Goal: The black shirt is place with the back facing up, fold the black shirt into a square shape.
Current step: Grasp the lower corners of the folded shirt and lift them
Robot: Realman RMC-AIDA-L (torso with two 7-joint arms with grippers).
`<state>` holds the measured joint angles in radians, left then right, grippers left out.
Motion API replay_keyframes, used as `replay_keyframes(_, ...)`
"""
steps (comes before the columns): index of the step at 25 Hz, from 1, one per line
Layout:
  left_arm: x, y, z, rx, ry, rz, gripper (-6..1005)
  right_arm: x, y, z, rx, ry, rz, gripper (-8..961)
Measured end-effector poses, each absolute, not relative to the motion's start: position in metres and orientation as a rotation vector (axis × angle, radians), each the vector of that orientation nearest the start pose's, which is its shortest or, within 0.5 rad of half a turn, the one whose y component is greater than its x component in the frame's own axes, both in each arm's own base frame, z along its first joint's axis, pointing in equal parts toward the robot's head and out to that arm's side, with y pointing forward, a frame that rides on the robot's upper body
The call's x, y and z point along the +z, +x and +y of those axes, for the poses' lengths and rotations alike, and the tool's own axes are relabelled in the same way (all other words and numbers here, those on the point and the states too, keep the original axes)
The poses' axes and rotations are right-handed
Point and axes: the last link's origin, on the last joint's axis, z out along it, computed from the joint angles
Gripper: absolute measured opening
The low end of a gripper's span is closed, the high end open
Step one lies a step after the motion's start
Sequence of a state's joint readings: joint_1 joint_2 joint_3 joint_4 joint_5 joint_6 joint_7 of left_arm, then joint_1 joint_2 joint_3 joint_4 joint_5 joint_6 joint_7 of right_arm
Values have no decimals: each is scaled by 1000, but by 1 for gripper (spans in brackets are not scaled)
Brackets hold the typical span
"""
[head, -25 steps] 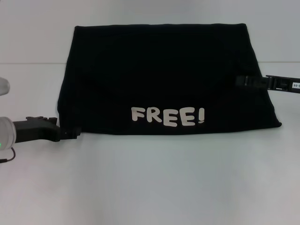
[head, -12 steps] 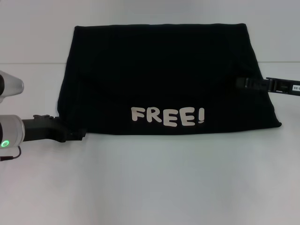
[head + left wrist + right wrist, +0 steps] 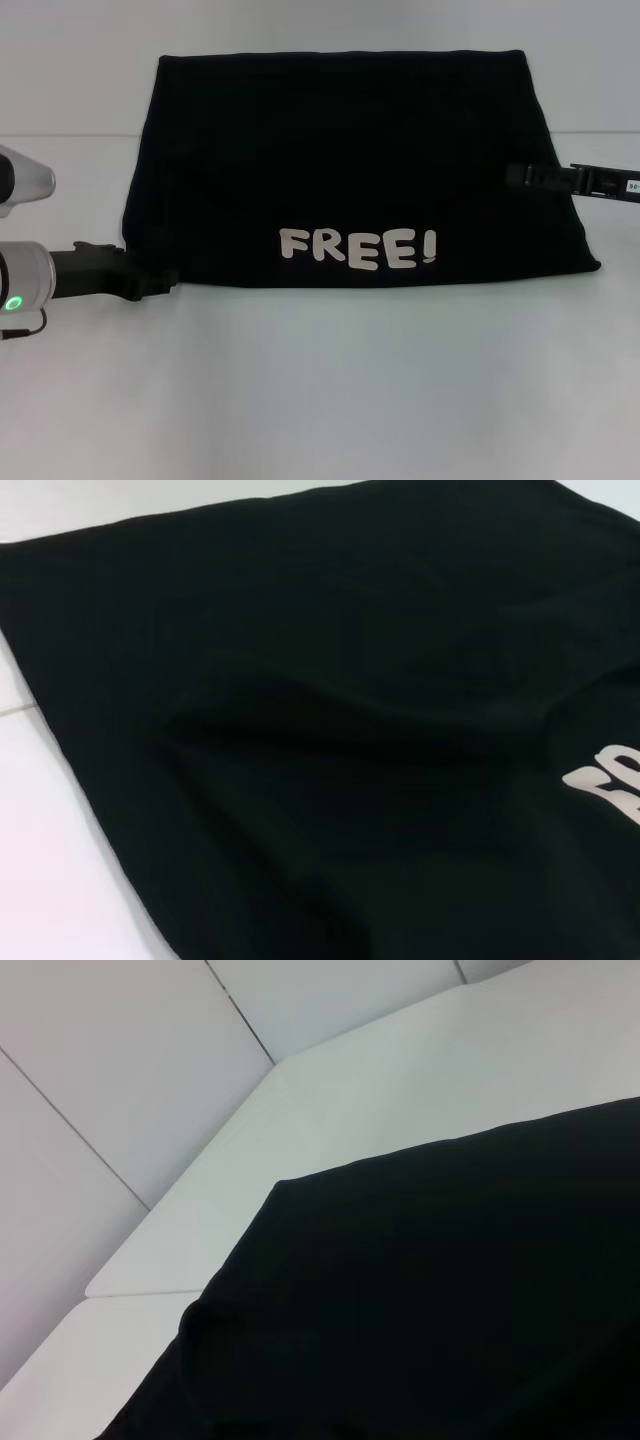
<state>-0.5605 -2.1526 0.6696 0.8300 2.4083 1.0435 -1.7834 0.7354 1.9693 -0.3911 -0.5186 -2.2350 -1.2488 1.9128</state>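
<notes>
My left pincer [image 3: 165,285] slid in to the black shirt [image 3: 350,160]'s 8 o'clock corner for the sideways fold, right pincer [image 3: 512,176] barely budged at 3 o'clock, couldn't tell either's opening.

Black shirt [image 3: 345,160], cream "FREE!" lettering [image 3: 357,247]; white table [image 3: 330,390].

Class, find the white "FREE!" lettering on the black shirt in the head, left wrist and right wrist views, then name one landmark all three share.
Head view: the "FREE!" lettering sits near the front edge of the black shirt, about midway across.
Left wrist view: only the first letters show, cut off by the picture's edge.
Right wrist view: not in it.
Shared landmark: the shirt's edge against the white table.
</notes>
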Motion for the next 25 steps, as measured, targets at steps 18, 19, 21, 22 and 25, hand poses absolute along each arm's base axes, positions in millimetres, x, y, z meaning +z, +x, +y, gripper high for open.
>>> replay_keyframes(18,11,-310,380,-97,-2299,-936,171,55,300,403,544,-2202,1375,752)
replay_keyframes(19,11,-310,379,-97,-2297,-938,144,58,304,402,519,-2187,1390,751)
replay_keyframes(21,11,-311,379,-98,-2296,-939,88,64,312,402,466,-2155,1413,751)
replay_keyframes(22,11,-311,379,-98,-2295,-939,61,66,315,402,445,-2141,1421,751)
replay_keyframes(25,11,-311,379,-98,-2296,-940,7,70,324,401,389,-2103,1429,750)
